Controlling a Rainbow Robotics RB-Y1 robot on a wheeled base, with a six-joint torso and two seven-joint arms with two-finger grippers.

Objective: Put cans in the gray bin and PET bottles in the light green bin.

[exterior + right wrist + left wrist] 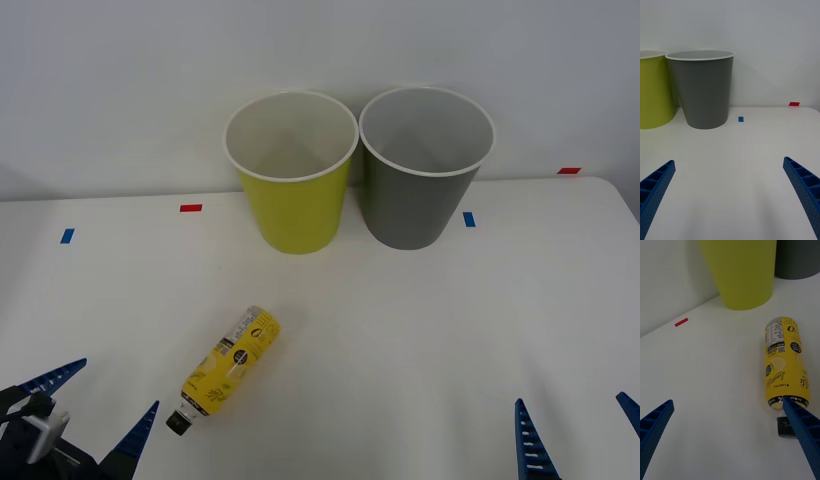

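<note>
A PET bottle (230,372) with a yellow label and dark cap lies on its side on the white table, cap toward me. My left gripper (95,410) is open at the near left, just left of the cap; in the left wrist view one fingertip (801,427) overlaps the cap end of the bottle (786,367). The light green bin (295,215) and the gray bin (405,210) stand side by side at the back, green on the left. My right gripper (580,435) is open at the near right, holding nothing, facing the gray bin (705,90). Cans are out of view.
Small tape marks lie on the table: red (190,208) and blue (67,236) at the left, blue (468,219) and red (568,171) at the right. A white wall rises right behind the bins. The table's right edge runs near the right arm.
</note>
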